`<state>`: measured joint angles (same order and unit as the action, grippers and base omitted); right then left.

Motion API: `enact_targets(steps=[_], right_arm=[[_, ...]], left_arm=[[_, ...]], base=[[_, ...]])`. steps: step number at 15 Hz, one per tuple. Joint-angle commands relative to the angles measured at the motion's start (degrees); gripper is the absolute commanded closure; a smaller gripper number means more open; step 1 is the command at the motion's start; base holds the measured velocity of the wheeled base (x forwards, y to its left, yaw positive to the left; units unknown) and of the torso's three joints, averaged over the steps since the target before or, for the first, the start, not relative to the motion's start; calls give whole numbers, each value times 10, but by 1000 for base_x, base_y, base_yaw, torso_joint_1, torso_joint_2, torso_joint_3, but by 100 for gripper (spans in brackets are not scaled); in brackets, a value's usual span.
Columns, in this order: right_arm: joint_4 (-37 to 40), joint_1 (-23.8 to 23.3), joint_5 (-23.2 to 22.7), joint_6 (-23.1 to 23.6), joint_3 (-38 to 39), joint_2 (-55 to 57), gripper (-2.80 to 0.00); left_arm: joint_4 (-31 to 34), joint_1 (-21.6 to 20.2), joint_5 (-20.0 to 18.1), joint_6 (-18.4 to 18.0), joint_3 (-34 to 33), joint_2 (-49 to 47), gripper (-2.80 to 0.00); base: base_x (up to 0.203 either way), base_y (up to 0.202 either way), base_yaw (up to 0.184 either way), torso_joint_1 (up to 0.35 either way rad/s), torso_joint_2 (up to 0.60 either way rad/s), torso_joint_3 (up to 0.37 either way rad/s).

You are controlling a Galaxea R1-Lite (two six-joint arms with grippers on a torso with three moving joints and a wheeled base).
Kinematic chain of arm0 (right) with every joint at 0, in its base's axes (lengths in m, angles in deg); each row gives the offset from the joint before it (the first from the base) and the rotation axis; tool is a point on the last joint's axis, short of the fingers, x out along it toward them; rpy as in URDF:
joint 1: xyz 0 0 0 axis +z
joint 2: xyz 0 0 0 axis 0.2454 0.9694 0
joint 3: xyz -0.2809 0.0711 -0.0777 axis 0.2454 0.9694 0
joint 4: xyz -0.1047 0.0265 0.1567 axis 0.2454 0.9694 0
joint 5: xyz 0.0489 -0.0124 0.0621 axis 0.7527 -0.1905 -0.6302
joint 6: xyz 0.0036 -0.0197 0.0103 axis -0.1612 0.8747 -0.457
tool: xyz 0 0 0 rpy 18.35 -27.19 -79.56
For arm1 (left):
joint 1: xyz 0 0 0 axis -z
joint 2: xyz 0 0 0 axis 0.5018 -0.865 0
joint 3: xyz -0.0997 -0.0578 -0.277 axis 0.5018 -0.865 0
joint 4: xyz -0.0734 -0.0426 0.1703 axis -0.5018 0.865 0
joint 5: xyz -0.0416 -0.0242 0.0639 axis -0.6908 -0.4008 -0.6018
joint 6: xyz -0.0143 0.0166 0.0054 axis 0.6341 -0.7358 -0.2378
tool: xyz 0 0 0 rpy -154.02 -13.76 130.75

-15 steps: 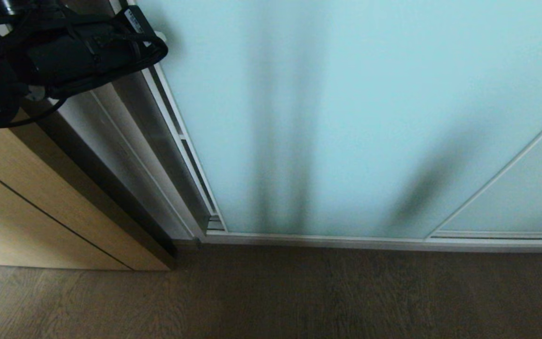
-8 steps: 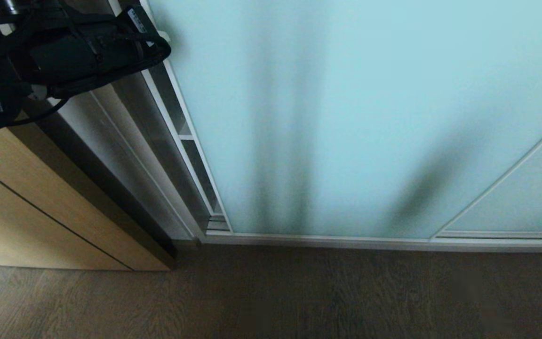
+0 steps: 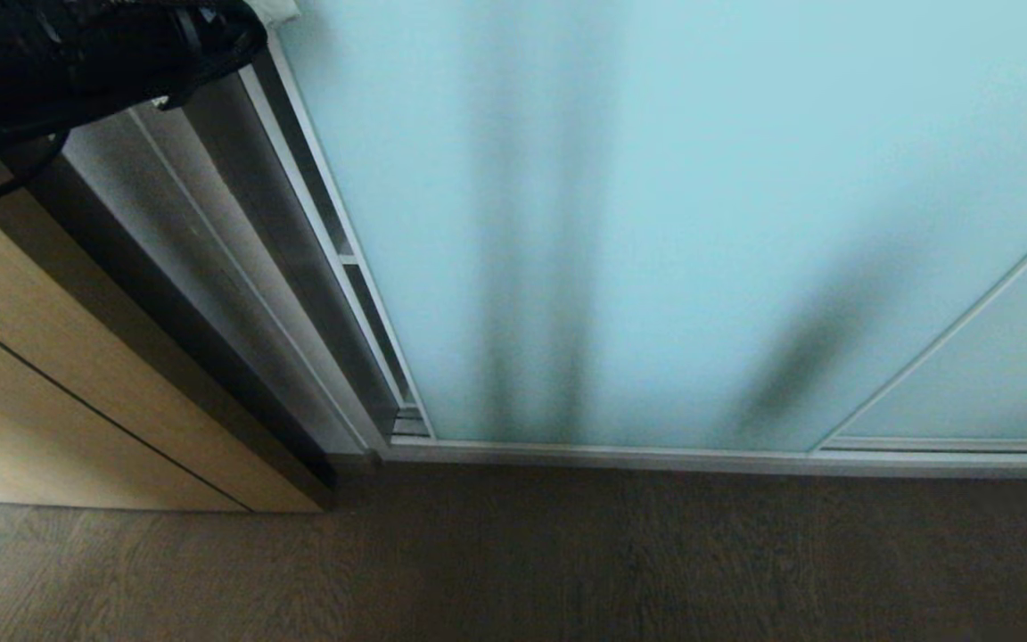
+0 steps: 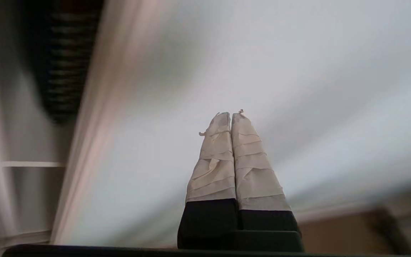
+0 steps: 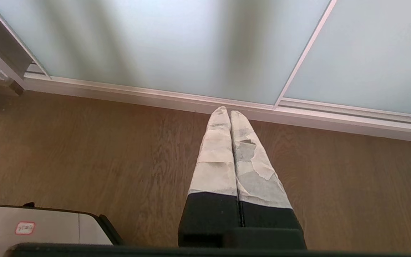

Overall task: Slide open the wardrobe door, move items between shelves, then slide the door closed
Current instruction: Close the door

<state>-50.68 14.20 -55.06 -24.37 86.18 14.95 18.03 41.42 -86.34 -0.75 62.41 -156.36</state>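
The sliding wardrobe door [image 3: 656,223], a pale aqua frosted panel in a thin silver frame, fills most of the head view. A narrow gap stands open along its left edge, and a white shelf edge [image 3: 349,259] shows in it. My left arm [image 3: 77,53] is at the top left, by the door's left frame. My left gripper [image 4: 231,114] is shut on nothing, facing the pale panel next to the frame [image 4: 95,107]. A shelf [image 4: 30,164] and a dark blurred shape [image 4: 62,64] lie beyond the gap. The items are hidden. My right gripper [image 5: 226,110] hangs shut and empty over the floor.
A light wood-grain cabinet [image 3: 77,383] with a dark groove stands left of the wardrobe. The door's bottom track [image 3: 701,456] meets the brown wooden floor [image 3: 567,562]. A second frosted panel [image 3: 995,374] overlaps at the right. My base [image 5: 30,225] shows beside the right gripper.
My left arm has risen toward the top-left corner of the head view, mostly out of sight. The door's left edge slid slightly right, then stayed about there.
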Motion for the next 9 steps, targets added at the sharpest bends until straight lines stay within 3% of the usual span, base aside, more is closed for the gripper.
enact_targets(steps=[1, 3, 6, 9], right_arm=[[0, 0, 0, 0, 0, 0, 0], [0, 0, 0, 0, 0, 0, 0], [0, 0, 0, 0, 0, 0, 0], [0, 0, 0, 0, 0, 0, 0]], left_arm=[[2, 3, -9, 1, -11, 41, 0], [1, 13, -20, 1, -35, 60, 0], [-4, 21, -88, 6, -74, 74, 0], [-7, 22, -98, 36, -79, 43, 0]], base=[[0, 0, 0, 0, 0, 0], [0, 0, 0, 0, 0, 0], [0, 0, 0, 0, 0, 0], [0, 0, 0, 0, 0, 0]])
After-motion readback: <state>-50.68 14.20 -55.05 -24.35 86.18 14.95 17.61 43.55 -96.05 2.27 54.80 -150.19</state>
